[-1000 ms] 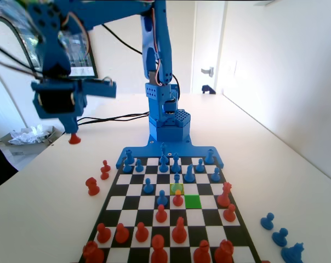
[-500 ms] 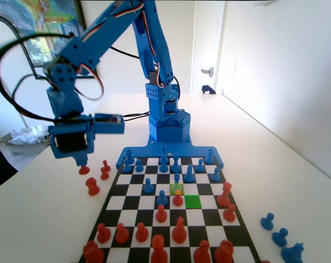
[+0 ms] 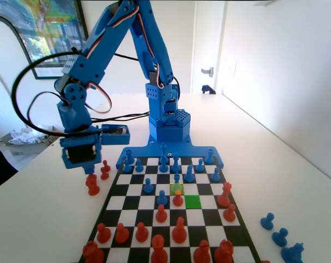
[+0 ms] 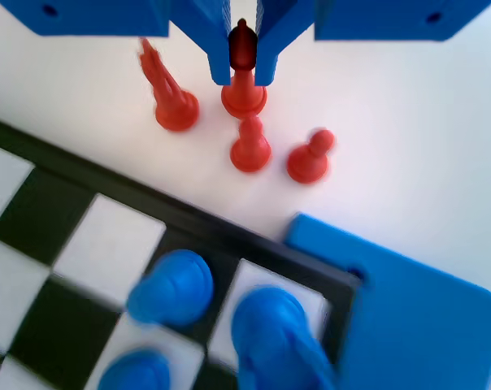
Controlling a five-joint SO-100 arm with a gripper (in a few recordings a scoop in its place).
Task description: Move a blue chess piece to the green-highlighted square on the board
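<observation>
The blue chess piece (image 3: 177, 178) stands on the board (image 3: 238, 230), well to the right of the gripper (image 3: 88, 171) in the fixed view and nearer the camera. It is upright at the far edge of the paler yellow-green cell (image 3: 173, 188); whether its base is on that cell or just behind it is hard to tell. The green-highlighted square (image 3: 193, 201) lies one cell nearer and one to the right, farther still from the gripper, and nothing stands on it. A red pawn (image 3: 178, 198) stands on the cell just to its left.

The gripper hangs low over the table (image 3: 39, 219), off the board's left edge in the fixed view. In the wrist view the gripper (image 4: 242, 78) is narrowed around the upper part of a red piece (image 4: 243, 50), both jaws pressed to its sides. The piece's flared base shows below the jaw tips; whether it touches the table cannot be told.

Three loose red pieces (image 4: 251, 147) sit on the table around the jaws in the wrist view: a taller one just left, a pawn just below the held piece, another below and to the right. Beyond them lies the board's edge, with blurred blue pieces (image 4: 171, 285) on its near cells.
</observation>
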